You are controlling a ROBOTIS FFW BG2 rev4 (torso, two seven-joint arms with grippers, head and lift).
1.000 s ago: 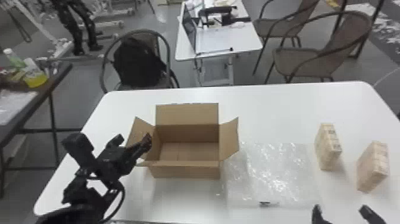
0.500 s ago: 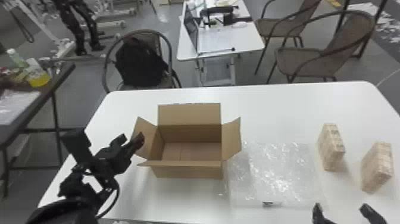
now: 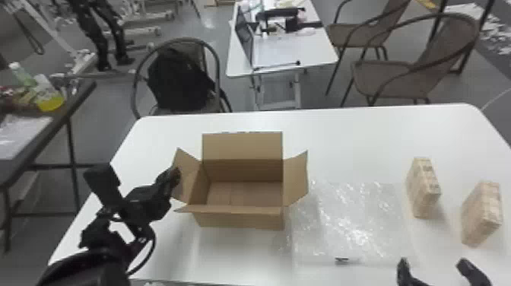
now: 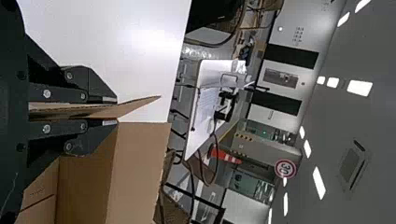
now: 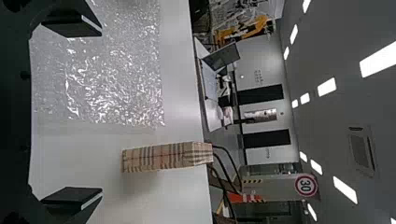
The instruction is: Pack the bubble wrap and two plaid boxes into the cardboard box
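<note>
Left gripper [image 3: 175, 178] pinches a flap edge [image 3: 189, 171] on the cardboard box [image 3: 241, 220], right gripper [image 3: 432, 261] spread above open tabletop [image 3: 365, 140].

White table [image 3: 365, 140]: cardboard box [image 3: 239, 220], bubble wrap [image 3: 349, 220], two plaid boxes [image 3: 421, 192]

The one legible marking is the number 30, in dark digits on the white face of a round, red-rimmed sign [image 4: 285, 169]. It stands far off on the right side of the room, higher up than an orange-and-white cone [image 4: 226, 156]. Farther left, a pale wall panel [image 5: 258, 53] bears a cluster of small marks, too small to read. Fine marks on the nearer plaid box [image 3: 481, 215] are too blurred to make out.
</note>
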